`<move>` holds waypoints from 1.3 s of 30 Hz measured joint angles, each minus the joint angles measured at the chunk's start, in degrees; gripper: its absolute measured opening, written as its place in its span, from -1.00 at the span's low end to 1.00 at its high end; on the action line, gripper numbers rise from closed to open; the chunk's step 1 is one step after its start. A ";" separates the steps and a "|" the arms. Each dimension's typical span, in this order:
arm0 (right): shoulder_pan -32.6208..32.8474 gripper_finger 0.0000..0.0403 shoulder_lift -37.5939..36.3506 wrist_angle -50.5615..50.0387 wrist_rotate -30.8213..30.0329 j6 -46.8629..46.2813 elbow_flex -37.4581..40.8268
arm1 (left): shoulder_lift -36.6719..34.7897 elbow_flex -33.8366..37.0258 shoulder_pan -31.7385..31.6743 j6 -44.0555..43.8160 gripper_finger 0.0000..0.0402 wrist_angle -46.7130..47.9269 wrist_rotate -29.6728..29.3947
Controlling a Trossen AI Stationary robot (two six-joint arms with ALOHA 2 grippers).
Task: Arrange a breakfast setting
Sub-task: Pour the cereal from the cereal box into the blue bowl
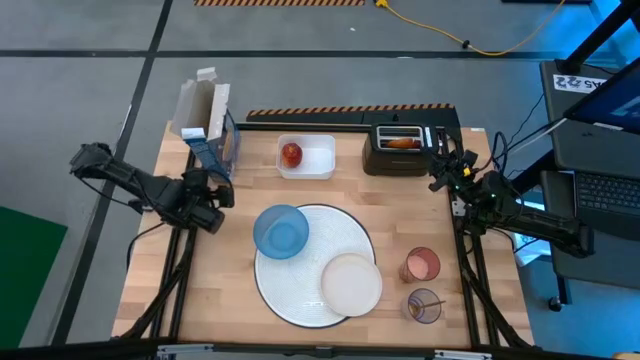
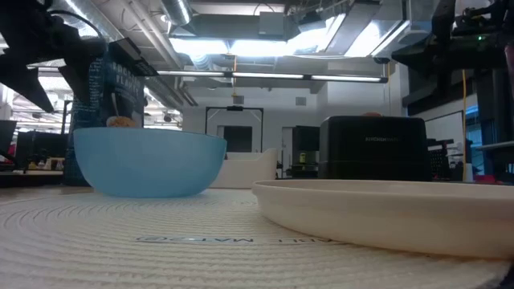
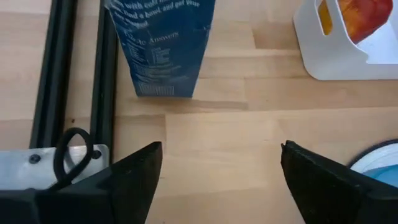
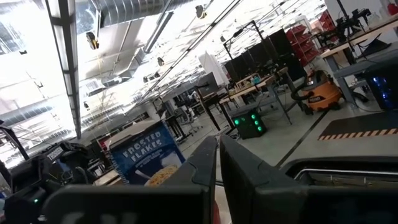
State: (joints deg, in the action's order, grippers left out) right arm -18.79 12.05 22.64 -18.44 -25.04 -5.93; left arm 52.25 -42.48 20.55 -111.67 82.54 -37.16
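Cream plate (image 2: pixel 393 210) and blue bowl (image 1: pixel 280 230) sit on the mat (image 1: pixel 300 295) as the left end effector (image 1: pixel 214 195), fingers spread, faces the cereal box (image 1: pixel 208 125), likely next to be grasped; the right end effector (image 1: pixel 440 172), pinched closed, waits near the toaster (image 1: pixel 400 150).

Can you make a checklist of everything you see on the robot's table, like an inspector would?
Surface: wooden table, framed by black rails.
Job's things: blue bowl and cream plate on the round white mat; pink tumbler; purple tumbler with a thin spoon in it; red apple in the white tub; bagel in the black toaster.
Clutter: open blue cereal box at the back left.
Grippers: left gripper open, facing the cereal box; right gripper shut, near the toaster.
Cables: yellow cable on the floor.
Surroundings: laptop on the right.
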 joint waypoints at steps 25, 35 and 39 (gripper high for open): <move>0.00 -0.87 -0.04 2.04 1.14 -0.02 0.00 | 7.87 -0.04 -16.55 5.66 0.60 -1.93 -6.87; 0.00 -0.87 -0.04 3.51 1.78 -0.02 0.00 | 12.32 2.31 -18.34 7.74 0.57 -4.75 -6.42; 0.02 -0.87 -0.04 3.46 2.14 -0.09 0.00 | 12.98 3.53 -18.42 6.80 0.52 -5.46 -8.63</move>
State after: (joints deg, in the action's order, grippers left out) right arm -18.76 12.01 26.10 -16.30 -25.12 -5.93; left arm 65.23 -38.95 2.13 -104.88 77.09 -45.79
